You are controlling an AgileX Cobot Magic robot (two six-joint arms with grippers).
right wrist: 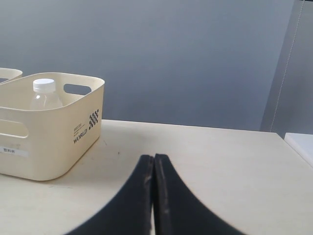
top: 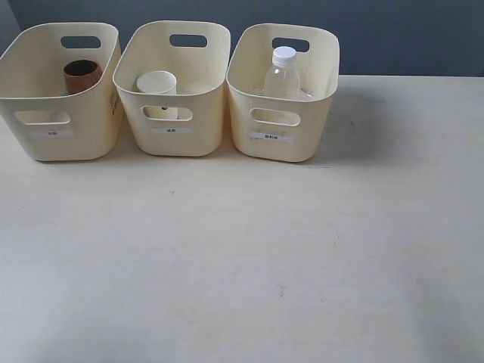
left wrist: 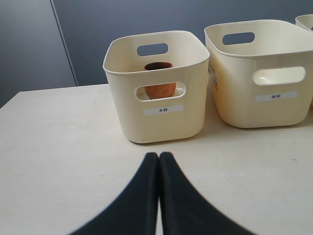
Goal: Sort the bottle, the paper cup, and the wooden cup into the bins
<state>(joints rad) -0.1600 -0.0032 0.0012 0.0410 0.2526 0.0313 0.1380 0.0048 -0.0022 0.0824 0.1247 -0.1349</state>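
Three cream bins stand in a row at the table's back. The wooden cup [top: 82, 76] [left wrist: 159, 84] sits inside the left bin [top: 57, 140] [left wrist: 161, 122]. The white paper cup [top: 157, 85] stands in the middle bin [top: 181, 140] [left wrist: 264, 110]. The clear bottle [top: 282, 73] [right wrist: 45, 95] with its white cap stands upright in the right bin [top: 280, 147] [right wrist: 73, 142]. My left gripper [left wrist: 159, 155] is shut and empty, above the table in front of the left bin. My right gripper [right wrist: 153, 157] is shut and empty too, to the right of the right bin. Neither gripper shows in the exterior view.
The pale table [top: 242, 265] stretches out in front of the bins. A dark grey wall [top: 408, 34] rises behind them. In the right wrist view, a white edge [right wrist: 301, 144] shows beyond the table's far right side.
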